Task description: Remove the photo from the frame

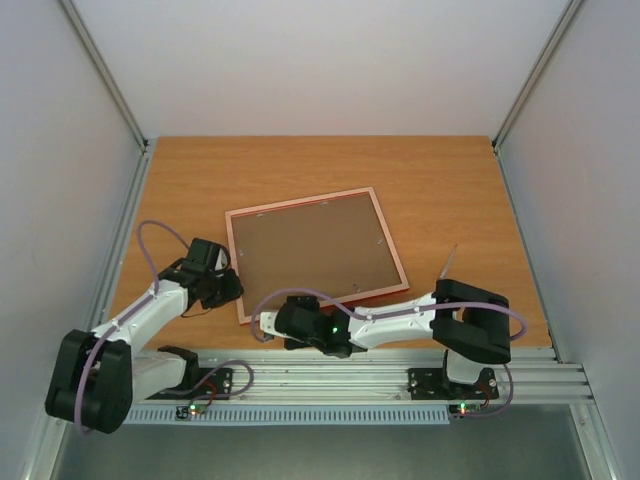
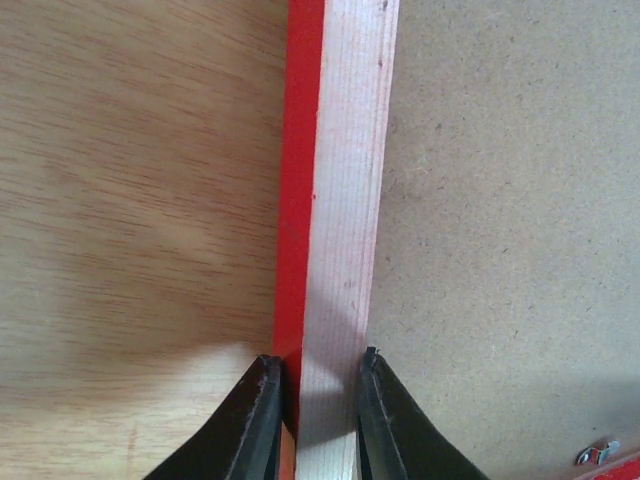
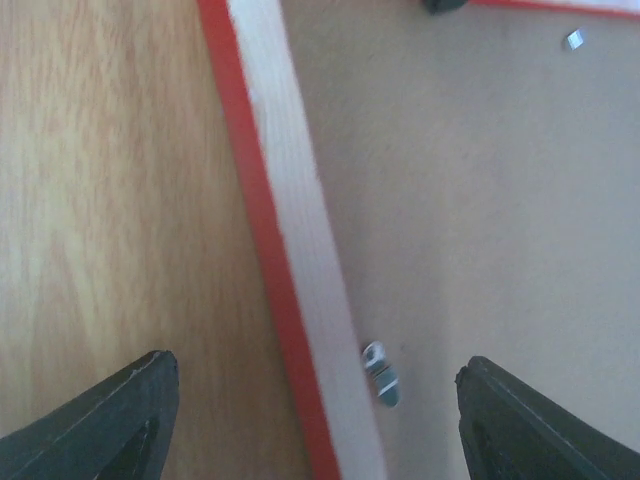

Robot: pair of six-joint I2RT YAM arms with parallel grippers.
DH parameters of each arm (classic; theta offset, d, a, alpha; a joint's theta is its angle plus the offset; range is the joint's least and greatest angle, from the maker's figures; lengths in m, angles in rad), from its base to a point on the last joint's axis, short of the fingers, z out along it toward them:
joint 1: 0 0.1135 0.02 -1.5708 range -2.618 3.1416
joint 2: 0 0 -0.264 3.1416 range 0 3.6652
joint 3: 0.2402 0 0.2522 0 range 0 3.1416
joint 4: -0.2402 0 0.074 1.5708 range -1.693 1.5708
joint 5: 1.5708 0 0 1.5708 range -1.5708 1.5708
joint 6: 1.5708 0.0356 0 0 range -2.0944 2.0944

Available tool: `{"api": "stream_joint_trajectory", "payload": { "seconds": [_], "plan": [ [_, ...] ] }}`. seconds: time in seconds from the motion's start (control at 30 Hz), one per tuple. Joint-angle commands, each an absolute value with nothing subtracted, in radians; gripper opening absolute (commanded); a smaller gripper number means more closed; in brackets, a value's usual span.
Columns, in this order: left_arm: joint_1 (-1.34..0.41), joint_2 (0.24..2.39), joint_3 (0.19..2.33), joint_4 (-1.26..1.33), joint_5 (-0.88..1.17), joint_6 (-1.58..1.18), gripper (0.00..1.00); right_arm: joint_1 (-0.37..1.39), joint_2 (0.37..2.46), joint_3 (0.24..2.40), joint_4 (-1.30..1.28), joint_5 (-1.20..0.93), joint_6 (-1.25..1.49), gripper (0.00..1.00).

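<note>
The red frame [image 1: 300, 201] lies face down on the table, its pale back up. The brown backing board [image 1: 312, 250] fills it and hides the photo. My left gripper [image 1: 232, 285] is shut on the frame's left rail [image 2: 345, 200], one finger outside the red edge and one on the board side; its tips show in the left wrist view [image 2: 318, 375]. My right gripper [image 1: 270, 322] is open over the near rail [image 3: 290, 200] by the near left corner. Its jaws stand wide [image 3: 315, 368], either side of the rail and a small metal clip [image 3: 381, 373].
The wooden table [image 1: 440, 180] is walled by white panels on three sides. A thin pale stick [image 1: 447, 262] lies right of the frame. More metal clips sit on the board [image 3: 573, 40] [image 2: 597, 453]. The aluminium base rail [image 1: 380, 375] runs along the near edge.
</note>
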State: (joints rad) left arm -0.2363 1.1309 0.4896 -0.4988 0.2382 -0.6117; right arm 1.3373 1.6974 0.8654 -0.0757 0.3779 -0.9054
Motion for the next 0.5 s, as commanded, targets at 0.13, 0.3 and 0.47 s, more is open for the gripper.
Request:
{"api": "stream_joint_trajectory", "payload": {
  "seconds": [0.13,0.3,0.47],
  "plan": [
    [-0.254,1.087,0.522,-0.444,0.283,-0.650,0.07,1.418,1.801,0.864,0.139,0.617,-1.119,0.76],
    [-0.259,1.072,0.528,-0.447,0.283,-0.659,0.07,1.444,1.873,0.867,0.211,0.687,-1.180,0.76],
    [-0.265,1.062,0.526,-0.444,0.294,-0.670,0.07,1.458,1.945,0.849,0.374,0.793,-1.269,0.75]
  ]
}}
